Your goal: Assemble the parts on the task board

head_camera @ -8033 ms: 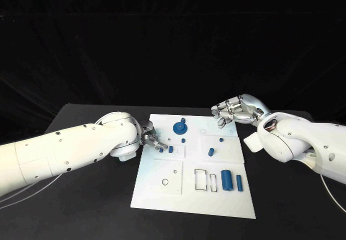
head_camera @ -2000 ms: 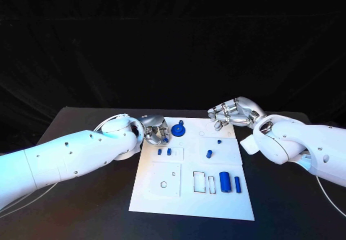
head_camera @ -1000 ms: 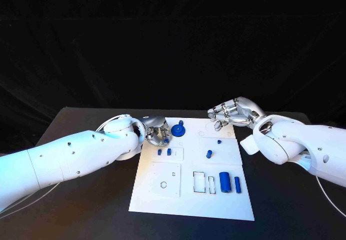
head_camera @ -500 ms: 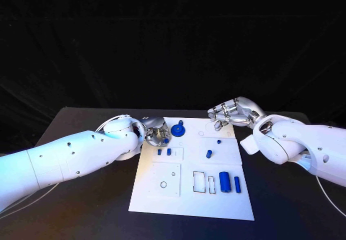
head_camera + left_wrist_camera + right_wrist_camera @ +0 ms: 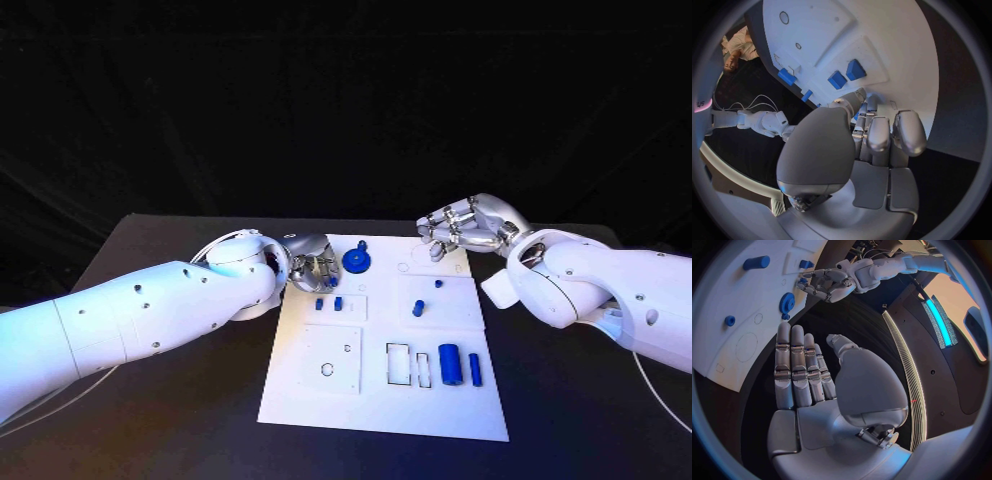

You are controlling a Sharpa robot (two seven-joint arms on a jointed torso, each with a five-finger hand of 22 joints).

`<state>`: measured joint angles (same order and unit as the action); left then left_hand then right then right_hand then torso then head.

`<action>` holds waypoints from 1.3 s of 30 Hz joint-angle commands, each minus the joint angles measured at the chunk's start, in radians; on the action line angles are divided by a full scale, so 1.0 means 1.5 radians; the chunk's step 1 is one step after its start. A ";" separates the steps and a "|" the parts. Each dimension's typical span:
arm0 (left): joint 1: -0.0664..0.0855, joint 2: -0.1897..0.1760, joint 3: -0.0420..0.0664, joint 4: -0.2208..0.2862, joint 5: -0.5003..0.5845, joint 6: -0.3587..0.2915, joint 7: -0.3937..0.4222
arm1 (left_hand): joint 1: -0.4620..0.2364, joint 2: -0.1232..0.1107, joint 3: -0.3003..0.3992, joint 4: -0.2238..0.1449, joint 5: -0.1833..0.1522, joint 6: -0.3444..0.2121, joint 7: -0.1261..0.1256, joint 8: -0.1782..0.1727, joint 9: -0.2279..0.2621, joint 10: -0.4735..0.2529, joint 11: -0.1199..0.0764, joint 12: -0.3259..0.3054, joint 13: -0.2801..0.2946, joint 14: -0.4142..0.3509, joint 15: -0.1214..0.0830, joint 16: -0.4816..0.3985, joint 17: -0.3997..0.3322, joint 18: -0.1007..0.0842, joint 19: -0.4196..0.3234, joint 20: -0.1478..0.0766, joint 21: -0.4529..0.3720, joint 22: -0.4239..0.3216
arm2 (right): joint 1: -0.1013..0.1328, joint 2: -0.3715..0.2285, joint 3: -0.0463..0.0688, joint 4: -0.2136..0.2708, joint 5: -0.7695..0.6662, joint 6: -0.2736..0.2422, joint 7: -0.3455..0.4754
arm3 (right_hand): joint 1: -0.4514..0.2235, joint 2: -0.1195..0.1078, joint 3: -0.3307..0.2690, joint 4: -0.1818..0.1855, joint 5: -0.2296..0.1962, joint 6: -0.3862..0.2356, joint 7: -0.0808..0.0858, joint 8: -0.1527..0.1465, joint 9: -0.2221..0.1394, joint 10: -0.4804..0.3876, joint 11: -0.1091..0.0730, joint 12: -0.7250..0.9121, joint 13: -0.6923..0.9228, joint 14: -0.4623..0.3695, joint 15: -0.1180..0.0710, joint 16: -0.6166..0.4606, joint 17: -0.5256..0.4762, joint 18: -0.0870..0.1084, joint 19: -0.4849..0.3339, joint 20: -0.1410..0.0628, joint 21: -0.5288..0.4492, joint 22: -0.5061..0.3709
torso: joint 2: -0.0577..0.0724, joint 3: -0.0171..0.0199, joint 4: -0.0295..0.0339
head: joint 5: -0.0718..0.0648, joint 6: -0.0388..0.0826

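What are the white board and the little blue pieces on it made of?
The task board looks like matte white plastic: smooth, even, with crisp cut recesses. The blue gear and blue cylinder look like moulded or printed plastic, uniformly coloured with a dull sheen. None of this is certain from looks alone.

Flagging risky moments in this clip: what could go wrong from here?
The left hand hangs close over the two small parts and beside the gear; coming down, its fingers could knock them askew. The right hand, open, hovers at the board's far corner and might nudge the board if lowered.
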<state>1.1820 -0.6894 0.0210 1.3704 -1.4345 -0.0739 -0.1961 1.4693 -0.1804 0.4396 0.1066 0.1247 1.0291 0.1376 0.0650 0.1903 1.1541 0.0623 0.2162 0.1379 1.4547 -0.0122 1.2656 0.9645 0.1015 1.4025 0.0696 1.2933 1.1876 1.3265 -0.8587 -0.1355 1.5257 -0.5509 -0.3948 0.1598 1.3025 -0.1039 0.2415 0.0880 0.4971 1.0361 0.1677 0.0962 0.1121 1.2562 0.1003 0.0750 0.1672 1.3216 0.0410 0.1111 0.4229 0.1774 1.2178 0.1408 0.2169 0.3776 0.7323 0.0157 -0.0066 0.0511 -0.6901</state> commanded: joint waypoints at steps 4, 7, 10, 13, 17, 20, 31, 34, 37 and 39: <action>0.000 -0.014 0.001 -0.011 0.014 -0.031 0.005 | -0.007 -0.004 -0.002 0.003 0.002 -0.004 -0.001 0.000 -0.002 -0.001 0.004 -0.008 0.001 -0.005 0.000 -0.002 0.000 -0.010 -0.002 0.004 -0.005 -0.002 | 0.000 -0.003 0.000 -0.003 -0.116 0.041 -0.016 | 0.048 -0.003 0.016 -0.040 -0.083 0.005 0.002 0.006 0.000 -0.016 -0.002 -0.007 -0.009 0.028 -0.010 0.013 0.009 0.003 0.021 -0.013 0.024 0.012 | -0.001 0.0011 -0.0007 | -0.003 -0.001; 0.001 -0.023 0.001 -0.017 0.040 -0.056 0.011 | -0.005 -0.004 0.001 0.002 0.003 0.006 -0.003 0.006 -0.001 -0.002 0.003 -0.010 0.002 -0.006 0.000 -0.002 0.002 -0.009 -0.005 0.004 -0.007 -0.005 | 0.000 -0.005 0.000 -0.005 -0.189 0.058 -0.029 | 0.060 -0.005 0.020 -0.054 -0.096 0.010 -0.001 0.007 0.000 -0.030 -0.004 -0.008 -0.016 0.062 -0.018 0.032 0.021 0.003 0.050 -0.023 0.051 0.029 | -0.001 0.0009 -0.0010 | -0.005 0.001; 0.002 -0.036 0.001 -0.015 0.079 -0.072 0.021 | -0.007 -0.007 0.002 0.002 0.003 -0.007 -0.004 0.001 -0.005 -0.002 0.002 -0.011 0.004 -0.008 -0.001 -0.002 0.000 -0.008 -0.007 0.004 -0.011 -0.009 | 0.000 -0.008 0.000 -0.008 -0.281 0.075 -0.050 | 0.066 -0.007 0.025 -0.066 -0.092 0.017 -0.007 0.008 -0.001 -0.028 -0.012 -0.004 -0.020 0.103 -0.028 0.060 0.043 0.003 0.081 -0.034 0.090 0.054 | -0.001 0.0005 -0.0001 | -0.010 0.004; 0.002 -0.051 0.002 -0.007 0.125 -0.086 0.035 | -0.008 -0.007 0.003 0.002 0.003 -0.005 -0.005 0.003 -0.004 -0.003 0.002 -0.012 0.004 -0.009 -0.001 -0.005 -0.005 -0.006 -0.012 0.004 -0.018 -0.018 | 0.000 -0.012 0.000 -0.007 -0.369 0.084 -0.072 | 0.069 -0.005 0.033 -0.073 -0.086 0.025 -0.010 0.009 -0.001 -0.017 -0.017 0.001 -0.020 0.126 -0.035 0.083 0.063 0.002 0.095 -0.041 0.115 0.073 | -0.001 0.0001 -0.0002 | -0.015 0.004; 0.005 -0.083 0.003 0.019 0.273 -0.142 0.095 | -0.008 -0.004 0.008 0.001 0.003 0.030 -0.004 0.025 0.003 -0.004 0.007 -0.016 0.008 -0.059 0.001 -0.098 -0.143 0.008 -0.052 0.006 -0.078 -0.091 | 0.000 -0.017 0.000 -0.002 -0.519 0.096 -0.120 | 0.061 -0.004 0.052 -0.078 -0.092 0.040 -0.017 0.008 -0.001 -0.001 -0.026 0.006 -0.020 0.126 -0.042 0.170 0.123 -0.006 0.115 -0.050 0.212 0.159 | -0.001 0.0003 -0.0004 | -0.025 0.004; 0.006 -0.105 0.003 0.041 0.401 -0.177 0.147 | -0.010 -0.005 0.009 -0.001 0.002 0.029 0.001 0.027 0.002 -0.008 0.010 -0.019 0.011 -0.119 0.006 -0.197 -0.273 0.035 -0.130 0.010 -0.194 -0.223 | -0.002 -0.019 0.000 0.004 -0.602 0.103 -0.151 | 0.051 -0.006 0.067 -0.075 -0.102 0.047 -0.021 0.005 -0.001 0.002 -0.028 0.004 -0.021 0.125 -0.045 0.223 0.156 -0.022 0.132 -0.052 0.330 0.267 | 0.000 0.0000 0.0009 | -0.031 0.002; 0.005 -0.162 0.000 0.114 0.834 -0.183 0.312 | -0.006 0.007 0.004 -0.008 0.001 0.025 0.009 0.027 -0.001 -0.010 0.015 -0.006 0.020 -0.160 0.012 -0.252 -0.316 0.055 -0.201 0.015 -0.314 -0.344 | -0.021 -0.017 0.000 0.015 -0.778 0.104 -0.221 | 0.022 -0.032 0.098 -0.059 -0.114 0.048 -0.018 -0.009 -0.003 -0.037 -0.019 -0.007 -0.035 0.130 -0.039 0.465 0.331 -0.050 0.150 -0.047 0.545 0.469 | 0.000 -0.0016 0.0021 | -0.046 -0.005; 0.005 -0.166 0.000 0.124 0.891 -0.178 0.335 | -0.008 0.008 0.001 -0.008 0.001 0.024 0.010 0.027 -0.001 -0.013 0.016 -0.004 0.021 -0.163 0.013 -0.253 -0.317 0.055 -0.203 0.016 -0.317 -0.346 | -0.026 -0.013 0.000 0.017 -0.796 0.108 -0.229 | 0.020 -0.038 0.104 -0.058 -0.114 0.045 -0.016 -0.013 -0.004 -0.047 -0.016 -0.004 -0.037 0.128 -0.037 0.502 0.357 -0.053 0.151 -0.044 0.576 0.499 | 0.000 -0.0019 0.0004 | -0.045 -0.005; 0.005 -0.169 0.000 0.131 0.928 -0.179 0.344 | -0.005 0.013 0.001 -0.010 0.001 0.023 0.011 0.027 -0.001 -0.014 0.017 -0.002 0.022 -0.165 0.013 -0.254 -0.318 0.055 -0.203 0.017 -0.319 -0.347 | -0.032 -0.011 -0.001 0.018 -0.806 0.111 -0.233 | 0.018 -0.041 0.107 -0.056 -0.114 0.043 -0.015 -0.015 -0.004 -0.051 -0.014 -0.004 -0.038 0.126 -0.036 0.520 0.370 -0.055 0.150 -0.042 0.591 0.514 | 0.001 -0.0019 0.0007 | -0.041 -0.005; 0.005 -0.169 0.000 0.132 0.938 -0.179 0.348 | -0.003 0.015 0.001 -0.012 0.002 0.022 0.012 0.027 -0.001 -0.015 0.017 -0.001 0.022 -0.166 0.013 -0.254 -0.319 0.055 -0.203 0.017 -0.320 -0.348 | -0.034 -0.008 -0.001 0.018 -0.809 0.113 -0.234 | 0.017 -0.042 0.109 -0.054 -0.114 0.042 -0.014 -0.016 -0.004 -0.052 -0.013 -0.003 -0.038 0.126 -0.036 0.529 0.376 -0.056 0.150 -0.041 0.598 0.521 | 0.001 -0.0013 0.0013 | -0.044 -0.005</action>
<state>1.1890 -0.9433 0.0201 1.5635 -0.1724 -0.3376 0.2534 1.4656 -0.1657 0.4412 0.0938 0.1247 1.0597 0.1504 0.1037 0.1894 1.1398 0.0874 0.2123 0.1707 1.2132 0.0104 0.8895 0.4876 0.1741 1.1059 0.0945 0.8192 0.6669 1.2772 -0.8729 -0.1365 1.5515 -1.6918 -0.2509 -0.1565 1.3303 -0.1596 0.3990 0.0055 0.3285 1.1002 0.1396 0.0766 0.1072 1.1825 0.0805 0.0672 0.1112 1.4664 -0.0183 0.9032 0.9868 0.1013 1.4398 0.0729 1.1137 1.1592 0.7333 0.0128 -0.0053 -0.0133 -0.6975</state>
